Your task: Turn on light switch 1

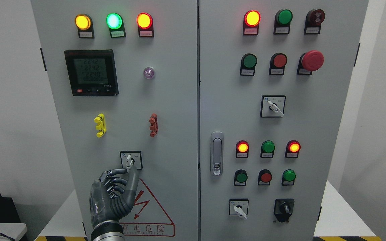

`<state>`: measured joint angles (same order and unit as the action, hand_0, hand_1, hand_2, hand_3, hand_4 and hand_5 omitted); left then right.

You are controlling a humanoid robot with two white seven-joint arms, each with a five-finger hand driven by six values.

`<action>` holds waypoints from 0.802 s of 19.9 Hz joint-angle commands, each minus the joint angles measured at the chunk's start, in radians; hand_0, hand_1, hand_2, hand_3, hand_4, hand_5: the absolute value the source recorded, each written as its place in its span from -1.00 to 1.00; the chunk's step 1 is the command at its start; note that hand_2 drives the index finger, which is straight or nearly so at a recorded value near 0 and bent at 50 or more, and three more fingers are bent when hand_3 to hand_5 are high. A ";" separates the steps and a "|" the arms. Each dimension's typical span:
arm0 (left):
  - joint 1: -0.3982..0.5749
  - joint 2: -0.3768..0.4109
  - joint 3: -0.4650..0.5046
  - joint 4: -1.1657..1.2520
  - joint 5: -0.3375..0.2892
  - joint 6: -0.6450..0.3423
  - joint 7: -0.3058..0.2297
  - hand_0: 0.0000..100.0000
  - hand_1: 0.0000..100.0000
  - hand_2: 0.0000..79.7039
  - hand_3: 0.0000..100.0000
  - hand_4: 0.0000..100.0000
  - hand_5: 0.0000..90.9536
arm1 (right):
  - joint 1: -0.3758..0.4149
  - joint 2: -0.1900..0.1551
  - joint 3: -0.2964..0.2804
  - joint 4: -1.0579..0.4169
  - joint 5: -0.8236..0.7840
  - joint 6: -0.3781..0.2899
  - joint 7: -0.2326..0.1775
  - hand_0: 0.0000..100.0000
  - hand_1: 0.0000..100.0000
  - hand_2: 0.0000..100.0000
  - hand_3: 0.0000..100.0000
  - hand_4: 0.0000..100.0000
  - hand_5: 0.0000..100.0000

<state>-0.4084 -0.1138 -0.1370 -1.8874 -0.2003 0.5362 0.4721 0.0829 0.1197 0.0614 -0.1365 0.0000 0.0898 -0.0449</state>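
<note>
A rotary selector switch (131, 160) with a white knob sits low on the left cabinet door (119, 110), in a black-framed square plate. My left hand (121, 180) comes up from the bottom edge, directly below the switch. Most of its fingers (112, 182) are curled toward the palm, and one digit stretches upward with its tip at the lower edge of the switch plate, next to the knob's base. The knob shows whole above the hand and nothing closes around it. The right arm does not show.
The left door also carries three lit lamps (114, 21), a digital meter (91, 72), yellow (100, 125) and red (153, 125) clips and a hazard triangle (152, 207). The right door has a latch handle (216, 153), several buttons and other selector switches (272, 106).
</note>
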 commanded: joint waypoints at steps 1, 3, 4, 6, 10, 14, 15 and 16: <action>-0.018 -0.001 0.001 0.008 0.001 0.002 0.000 -0.46 0.01 0.10 0.47 0.67 0.92 | 0.000 0.000 0.000 0.000 -0.017 0.001 0.000 -0.76 -0.22 -1.00 -1.00 -1.00 -1.00; -0.021 -0.001 0.001 0.008 0.005 0.005 0.000 -0.46 0.01 0.10 0.47 0.67 0.93 | 0.000 0.000 0.000 0.000 -0.018 0.001 0.000 -0.76 -0.22 -1.00 -1.00 -1.00 -1.00; -0.023 -0.001 0.001 0.010 0.012 0.014 0.000 -0.46 0.01 0.10 0.47 0.67 0.93 | 0.000 0.000 0.000 0.000 -0.018 0.001 0.000 -0.76 -0.22 -1.00 -1.00 -1.00 -1.00; -0.026 -0.001 0.001 0.010 0.019 0.033 0.000 -0.45 0.01 0.10 0.47 0.67 0.93 | 0.000 0.000 0.000 0.000 -0.018 0.001 0.000 -0.76 -0.22 -1.00 -1.00 -1.00 -1.00; -0.039 -0.001 0.001 0.010 0.025 0.038 0.000 -0.45 -0.01 0.10 0.47 0.67 0.93 | 0.000 0.000 0.000 0.000 -0.018 0.001 0.000 -0.76 -0.22 -1.00 -1.00 -1.00 -1.00; -0.043 -0.001 -0.001 0.011 0.025 0.051 0.000 -0.43 -0.03 0.12 0.48 0.67 0.92 | 0.000 0.000 0.000 0.000 -0.017 0.001 0.000 -0.76 -0.22 -1.00 -1.00 -1.00 -1.00; -0.043 -0.001 -0.001 0.011 0.025 0.051 0.000 -0.43 -0.04 0.12 0.48 0.67 0.92 | 0.000 0.000 0.000 0.000 -0.017 0.001 0.000 -0.76 -0.22 -1.00 -1.00 -1.00 -1.00; -0.043 -0.001 -0.001 0.011 0.025 0.051 0.000 -0.43 -0.05 0.12 0.48 0.67 0.92 | 0.000 0.000 0.000 0.000 -0.017 0.001 0.000 -0.76 -0.22 -1.00 -1.00 -1.00 -1.00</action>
<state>-0.4440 -0.1148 -0.1372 -1.8795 -0.1777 0.5850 0.4724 0.0828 0.1197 0.0613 -0.1365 0.0000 0.0899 -0.0449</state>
